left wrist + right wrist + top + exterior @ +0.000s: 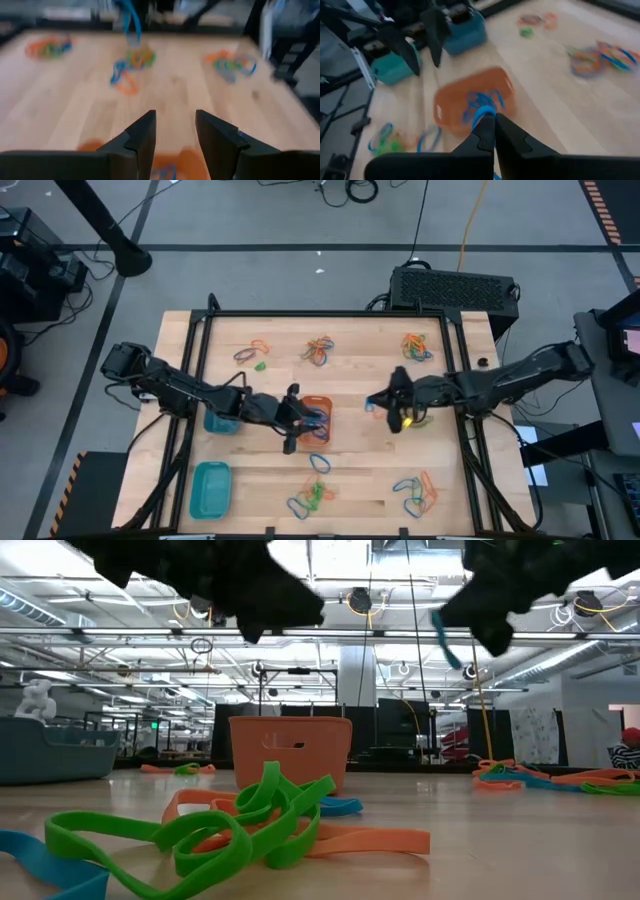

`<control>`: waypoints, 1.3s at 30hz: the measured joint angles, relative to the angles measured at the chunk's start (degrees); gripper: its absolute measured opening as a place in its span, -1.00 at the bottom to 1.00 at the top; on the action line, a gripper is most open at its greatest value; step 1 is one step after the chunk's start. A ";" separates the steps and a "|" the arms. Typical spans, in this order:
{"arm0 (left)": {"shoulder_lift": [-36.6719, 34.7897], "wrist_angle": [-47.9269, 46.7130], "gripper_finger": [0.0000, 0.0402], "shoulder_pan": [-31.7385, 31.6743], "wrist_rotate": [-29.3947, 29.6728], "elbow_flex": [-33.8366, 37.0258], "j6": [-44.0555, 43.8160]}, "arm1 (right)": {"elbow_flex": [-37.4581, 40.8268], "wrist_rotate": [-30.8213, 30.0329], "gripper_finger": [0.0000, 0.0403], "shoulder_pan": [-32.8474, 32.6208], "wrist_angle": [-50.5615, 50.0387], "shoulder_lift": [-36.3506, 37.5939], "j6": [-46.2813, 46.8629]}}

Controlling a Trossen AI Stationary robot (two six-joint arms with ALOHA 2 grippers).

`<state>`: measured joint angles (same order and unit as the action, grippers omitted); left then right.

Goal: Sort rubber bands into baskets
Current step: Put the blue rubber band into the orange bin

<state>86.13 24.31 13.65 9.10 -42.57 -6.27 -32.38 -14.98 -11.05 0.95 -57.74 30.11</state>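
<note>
The right gripper (490, 124) is pinching a blue rubber band (446, 638) in closed fingers, hanging at three o'clock from the orange basket (317, 418). The left gripper (174, 131) is hovering open and empty above that basket. Next, carrying across and releasing.

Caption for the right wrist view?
Right gripper pinching a blue band, facing the orange basket.
</note>
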 joint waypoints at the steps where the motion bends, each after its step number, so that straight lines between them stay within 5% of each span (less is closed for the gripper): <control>1: 0.00 3.70 -0.28 0.00 -0.37 1.09 0.50 | 0.01 0.00 -1.00 0.00 3.54 -2.24 -0.89; 6: 0.00 16.05 -0.28 -1.13 -1.65 6.83 -0.32 | 0.00 0.13 -1.00 0.02 24.56 -14.47 -5.13; 13: 0.00 19.84 -0.28 -2.12 -1.79 10.12 -3.73 | -0.35 0.13 -1.00 0.04 46.23 -29.28 -5.58; 25: -0.14 14.13 -0.28 -3.53 -1.53 10.25 -7.88 | -12.78 -0.70 -1.00 0.61 34.73 -39.78 -8.20; 32: -1.49 0.68 -0.28 -6.29 -1.94 10.23 -10.07 | -15.10 -2.71 -1.00 0.55 30.13 -43.79 -8.08; 39: -1.51 -1.22 -0.28 -7.09 -2.44 10.23 -11.38 | -16.20 -2.74 -1.00 0.94 29.65 -47.38 -5.44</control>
<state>84.62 23.10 6.56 6.66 -32.34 -17.65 -48.58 -17.73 -10.11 30.60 -105.12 24.68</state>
